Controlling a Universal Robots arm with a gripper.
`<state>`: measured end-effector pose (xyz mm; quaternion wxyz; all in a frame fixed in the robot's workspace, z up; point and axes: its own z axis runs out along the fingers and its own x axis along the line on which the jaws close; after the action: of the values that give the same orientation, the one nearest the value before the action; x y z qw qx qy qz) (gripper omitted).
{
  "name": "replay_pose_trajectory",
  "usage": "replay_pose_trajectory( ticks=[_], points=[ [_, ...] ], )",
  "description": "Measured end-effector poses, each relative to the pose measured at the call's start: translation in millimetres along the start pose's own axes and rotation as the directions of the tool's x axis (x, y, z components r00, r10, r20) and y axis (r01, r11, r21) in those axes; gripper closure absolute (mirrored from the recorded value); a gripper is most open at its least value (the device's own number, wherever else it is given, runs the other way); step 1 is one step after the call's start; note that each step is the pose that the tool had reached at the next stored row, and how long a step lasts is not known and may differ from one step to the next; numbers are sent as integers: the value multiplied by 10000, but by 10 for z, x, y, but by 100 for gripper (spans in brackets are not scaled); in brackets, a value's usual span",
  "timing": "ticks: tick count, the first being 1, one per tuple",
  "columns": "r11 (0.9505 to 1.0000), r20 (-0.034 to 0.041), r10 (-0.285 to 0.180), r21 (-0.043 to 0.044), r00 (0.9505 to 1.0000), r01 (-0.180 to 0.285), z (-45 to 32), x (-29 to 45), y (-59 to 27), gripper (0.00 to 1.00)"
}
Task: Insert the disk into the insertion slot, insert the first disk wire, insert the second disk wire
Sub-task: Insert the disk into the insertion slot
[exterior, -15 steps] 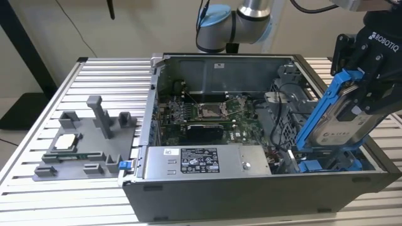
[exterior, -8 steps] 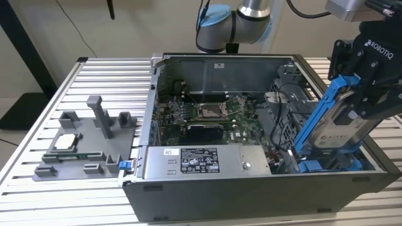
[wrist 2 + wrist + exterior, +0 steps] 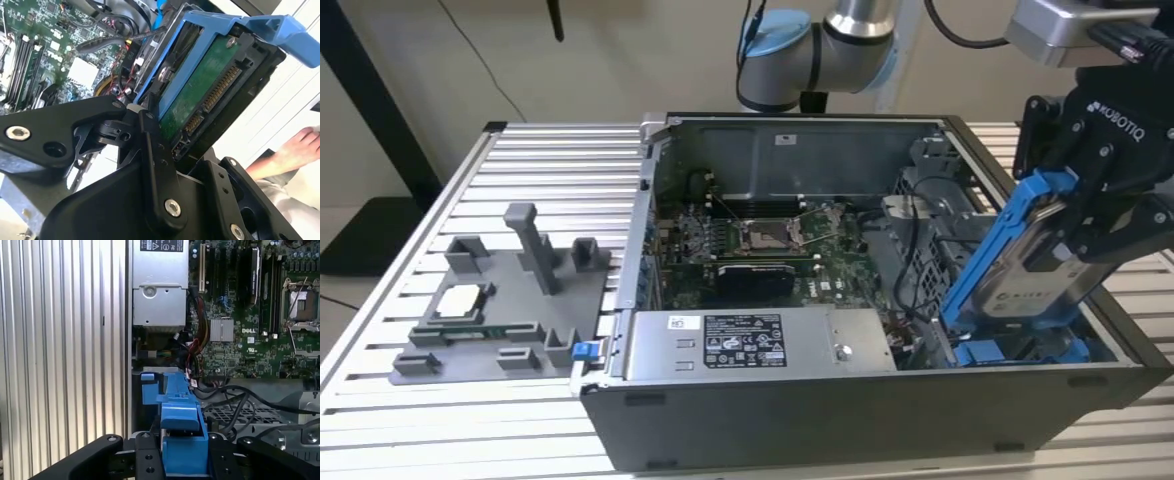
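Claw point(image 3: 1087, 228): clamped on the disk, my black fingers point(image 3: 146, 460) pressing its blue carrier point(image 3: 182, 437) from both sides.
Disk point(image 3: 1030, 278): held on edge and tilted over the case's end at the exterior view's right, its upper end leaning further toward that side. In the second wrist view its green circuit board point(image 3: 200, 92) and connector row face the camera.
Insertion slot point(image 3: 1021, 352): grey bay with blue fittings, low inside the case, directly under the disk's lower end. The disk is not lying flat in it, and I cannot tell whether the two touch.
Case point(image 3: 854, 425): open-topped grey computer case, standing on the slatted metal table point(image 3: 467, 435).
Power supply point(image 3: 747, 345): labelled grey box along the case's near wall, beside the slot.
Motherboard point(image 3: 761, 245): green, mid-case, well apart from the disk.
Cables point(image 3: 230, 396): loose black ones draped over the perforated cage point(image 3: 240, 415).
Fixture point(image 3: 507, 300): grey holder, on the table toward the exterior view's left.
Person's hand point(image 3: 300, 147): outside the case.
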<state>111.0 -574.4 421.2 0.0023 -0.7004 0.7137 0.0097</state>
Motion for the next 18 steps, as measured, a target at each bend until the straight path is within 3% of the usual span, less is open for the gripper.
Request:
replay_pose_trajectory(
  ticks=[2, 5, 18],
  points=[
    [10000, 75, -2, -1, 10000, 2, 18, 1, -8, 100],
    [10000, 131, -2, -3, 9999, 2, 44, 8, -21, 100],
    [9999, 185, 121, -2, 9998, -121, 153, 56, -45, 100]
  ],
)
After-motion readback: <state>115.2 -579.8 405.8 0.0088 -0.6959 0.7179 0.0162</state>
